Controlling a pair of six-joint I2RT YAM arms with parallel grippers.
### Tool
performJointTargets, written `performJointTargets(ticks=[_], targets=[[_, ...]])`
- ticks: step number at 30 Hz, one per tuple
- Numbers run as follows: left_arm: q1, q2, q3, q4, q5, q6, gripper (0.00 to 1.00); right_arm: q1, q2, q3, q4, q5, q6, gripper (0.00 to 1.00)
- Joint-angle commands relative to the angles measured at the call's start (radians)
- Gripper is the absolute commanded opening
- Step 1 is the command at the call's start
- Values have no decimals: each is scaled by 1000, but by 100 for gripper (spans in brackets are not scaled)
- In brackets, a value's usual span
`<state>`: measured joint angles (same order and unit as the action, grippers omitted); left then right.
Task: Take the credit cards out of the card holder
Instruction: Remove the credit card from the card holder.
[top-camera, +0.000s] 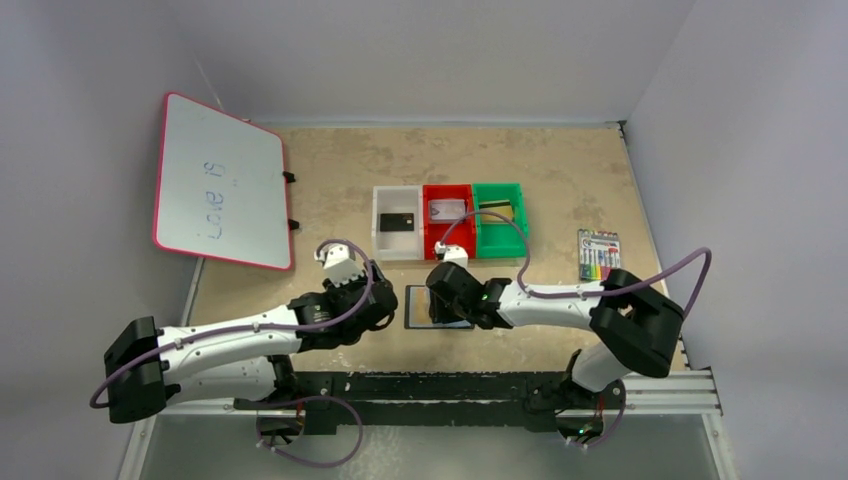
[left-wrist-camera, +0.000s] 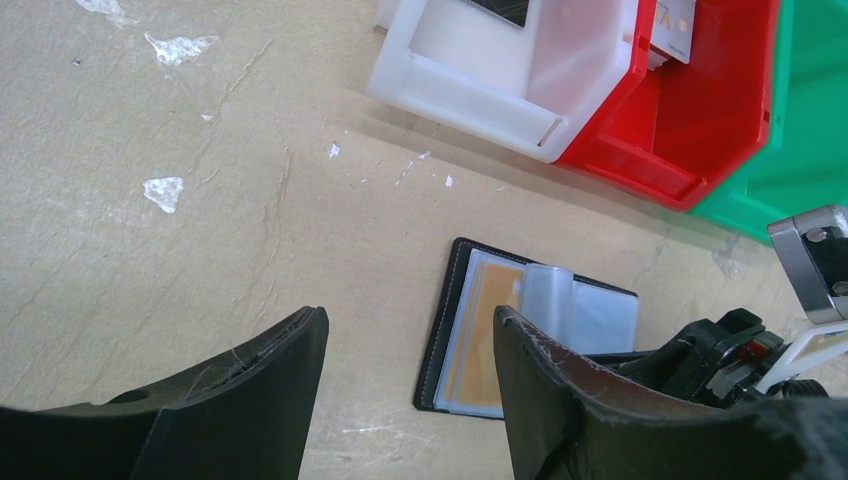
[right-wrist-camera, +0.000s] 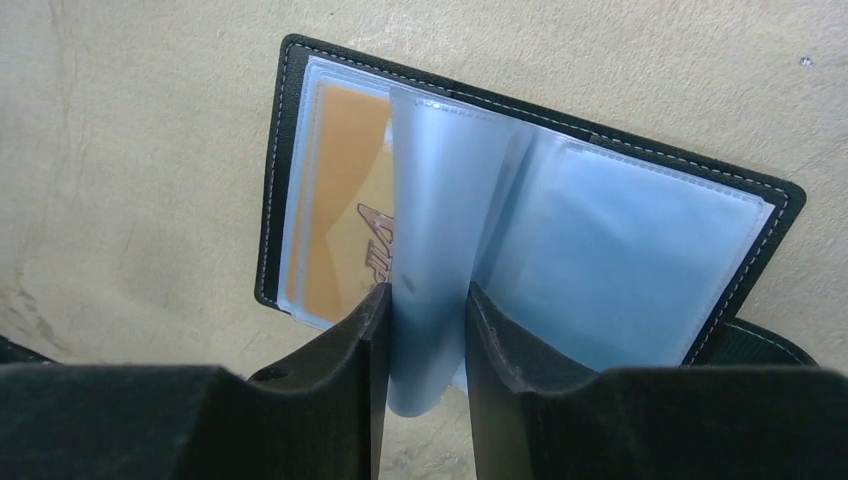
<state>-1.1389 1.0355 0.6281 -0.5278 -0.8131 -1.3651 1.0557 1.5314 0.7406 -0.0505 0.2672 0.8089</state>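
1. The card holder (top-camera: 416, 310) is lying open on the bench (top-camera: 340, 170). It's close to the near edge, about midway along it, right between the two claws.
2. The right claw (right-wrist-camera: 428, 300) is clenched on one of the holder's clear sleeve pages. That page stands up off the open holder, squeezed between the two fingers.
3. A gold-tan card (right-wrist-camera: 340, 200) sits in the holder's left-hand pocket, under the plastic.
4. The left claw (left-wrist-camera: 410, 335) is released, fingers spread wide, hanging over bare bench just beside the holder's left side.
5. Three bins touch in a row around the middle of the bench. The white bin (top-camera: 378, 242) has a black card (top-camera: 396, 221) in it. The red bin (top-camera: 429, 236) has a pale card (top-camera: 447, 209). The green bin (top-camera: 520, 228) has a striped card (top-camera: 497, 209), too small to say more.
6. A marker pack (top-camera: 598, 253) lies near the right edge. A whiteboard (top-camera: 222, 182) overhangs the far-left corner.
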Motion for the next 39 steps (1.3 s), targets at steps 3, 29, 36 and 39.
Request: performJointTargets(ticks=[3,29,36,39], targets=[[7,32,23,69,21,44,61,-88,-99,-112,185,-156,46,34],[7,515,163,557,310,145,61,-274,-310,-478,552,-294,315,39],[7,582,166,627,345,131,61,-274,-364,-504,524,-276,309,42],[7,602,175,626,351,129,61,-274,-359,-518,536,-285,314,43]])
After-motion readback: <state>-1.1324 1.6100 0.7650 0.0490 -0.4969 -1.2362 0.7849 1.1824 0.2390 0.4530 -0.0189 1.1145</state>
